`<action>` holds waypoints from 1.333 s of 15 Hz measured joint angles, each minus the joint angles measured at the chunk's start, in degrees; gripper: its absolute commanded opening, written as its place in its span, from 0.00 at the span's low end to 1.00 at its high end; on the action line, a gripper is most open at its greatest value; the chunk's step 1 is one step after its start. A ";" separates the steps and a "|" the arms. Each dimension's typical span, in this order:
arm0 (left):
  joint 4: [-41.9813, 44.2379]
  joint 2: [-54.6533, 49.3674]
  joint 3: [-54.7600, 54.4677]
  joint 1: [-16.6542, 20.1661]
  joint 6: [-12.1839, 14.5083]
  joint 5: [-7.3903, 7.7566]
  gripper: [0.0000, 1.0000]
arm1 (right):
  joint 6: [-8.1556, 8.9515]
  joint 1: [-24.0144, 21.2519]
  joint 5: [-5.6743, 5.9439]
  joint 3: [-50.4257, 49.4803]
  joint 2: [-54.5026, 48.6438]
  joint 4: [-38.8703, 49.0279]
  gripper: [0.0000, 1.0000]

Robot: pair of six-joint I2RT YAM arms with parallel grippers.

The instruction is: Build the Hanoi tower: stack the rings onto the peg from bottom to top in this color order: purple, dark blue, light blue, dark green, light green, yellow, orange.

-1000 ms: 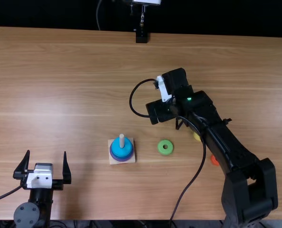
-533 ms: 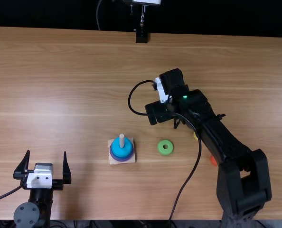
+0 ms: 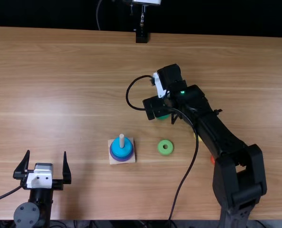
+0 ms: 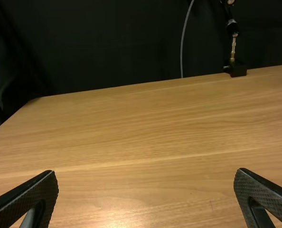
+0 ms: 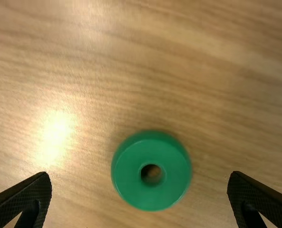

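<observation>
On the light brown wooden table (image 3: 74, 85) there is lying one pale square board (image 3: 131, 158). At three o'clock from it is the light green ring (image 3: 160, 147). From this ring, the dark green ring (image 5: 150, 194) is at twelve o'clock, the yellow ring (image 3: 198, 137) between two and three, the orange ring (image 3: 212, 160) between three and four.
</observation>
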 measured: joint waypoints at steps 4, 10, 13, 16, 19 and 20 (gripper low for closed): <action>0.00 0.00 0.00 0.00 0.00 0.00 1.00 | 0.02 -0.07 0.00 0.31 3.54 -0.35 1.00; -0.02 0.00 -0.02 0.00 0.00 0.00 1.00 | 0.02 -0.09 0.02 0.61 3.61 -0.76 1.00; -0.02 0.00 -0.02 0.00 0.00 0.02 1.00 | 0.07 -0.09 0.02 0.61 3.61 -1.18 1.00; -0.02 0.00 0.00 0.00 0.00 0.02 1.00 | 0.04 -0.09 0.04 0.63 3.61 -1.20 1.00; 0.00 0.00 0.00 0.00 0.00 0.00 1.00 | 0.07 -0.09 0.00 0.63 3.61 -1.18 1.00; -0.04 0.00 0.00 0.00 0.02 0.02 1.00 | 0.04 -0.09 0.00 0.76 3.61 -1.18 1.00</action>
